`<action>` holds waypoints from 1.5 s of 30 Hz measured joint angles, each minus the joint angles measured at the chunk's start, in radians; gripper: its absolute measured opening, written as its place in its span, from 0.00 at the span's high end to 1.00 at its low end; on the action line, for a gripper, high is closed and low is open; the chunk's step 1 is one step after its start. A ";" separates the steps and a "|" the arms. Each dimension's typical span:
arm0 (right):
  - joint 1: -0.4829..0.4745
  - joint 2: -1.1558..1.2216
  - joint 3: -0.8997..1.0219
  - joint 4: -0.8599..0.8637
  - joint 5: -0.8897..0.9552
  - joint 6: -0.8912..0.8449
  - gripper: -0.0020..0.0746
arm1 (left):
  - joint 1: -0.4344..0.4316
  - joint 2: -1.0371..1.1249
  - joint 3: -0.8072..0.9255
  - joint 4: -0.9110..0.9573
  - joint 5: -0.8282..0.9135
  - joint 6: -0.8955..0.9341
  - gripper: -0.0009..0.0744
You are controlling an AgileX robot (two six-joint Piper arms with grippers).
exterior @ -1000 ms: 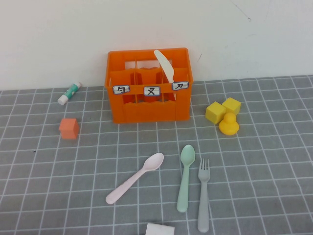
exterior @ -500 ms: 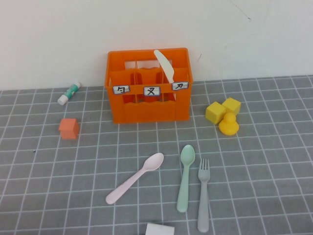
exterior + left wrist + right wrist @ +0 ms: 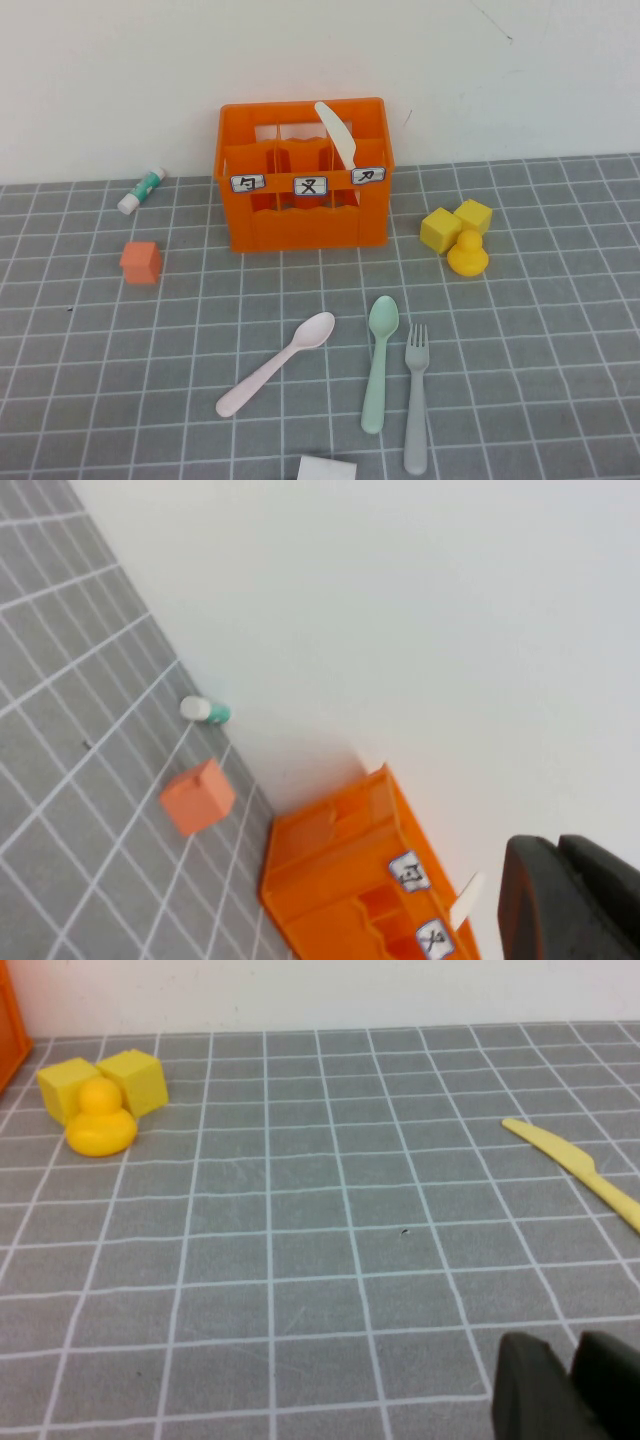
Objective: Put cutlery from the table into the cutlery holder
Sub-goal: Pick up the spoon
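Three white labels (image 3: 312, 185) with black symbols on orange cutlery holder (image 3: 300, 225) front.

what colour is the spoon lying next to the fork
Mint green. The spoon lies beside the grey fork on the table; the high view shows it best.

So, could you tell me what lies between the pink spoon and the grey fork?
The mint green spoon, seen in the high view, lies between the pink spoon and grey fork.

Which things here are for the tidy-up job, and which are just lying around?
For the job: pink spoon, green spoon, grey fork, yellow knife, white knife already in the orange cutlery holder.

Just lying around: glue stick, orange cube, yellow blocks, yellow duck.
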 joint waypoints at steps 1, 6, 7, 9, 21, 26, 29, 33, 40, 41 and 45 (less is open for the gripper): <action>0.000 0.000 0.000 0.000 0.000 0.000 0.86 | 0.000 0.000 0.000 -0.008 -0.010 0.000 0.99; 0.000 0.000 0.000 0.000 0.000 0.000 0.86 | -0.002 0.000 -0.011 0.013 0.032 0.030 0.99; 0.000 0.000 0.000 0.000 0.000 0.000 0.86 | -0.007 0.000 -0.038 0.041 0.084 0.068 0.99; 0.000 0.000 0.000 0.000 0.000 0.000 0.86 | -0.019 0.015 -0.120 0.105 0.204 0.166 0.99; 0.000 0.000 0.000 0.000 0.000 0.000 0.86 | -0.033 0.575 -0.759 0.384 0.991 0.894 0.99; 0.000 0.000 0.000 0.000 0.000 0.000 0.86 | -0.033 0.831 -0.925 0.359 1.053 1.094 0.99; 0.000 0.000 0.000 0.000 0.000 0.000 0.86 | -0.042 0.974 -0.984 0.311 1.055 1.170 0.99; 0.000 0.000 0.000 0.000 0.000 0.000 0.86 | -0.106 1.124 -1.045 0.319 1.039 1.197 0.99; 0.000 0.000 0.000 0.000 0.000 0.000 0.86 | -0.327 1.367 -1.123 0.474 0.964 1.119 0.99; 0.000 0.000 0.000 0.000 0.000 0.000 0.86 | -0.355 1.391 -1.133 0.489 0.949 1.102 0.99; 0.000 0.000 0.000 0.000 0.000 0.000 0.86 | -0.430 1.497 -1.187 0.533 0.893 1.027 0.90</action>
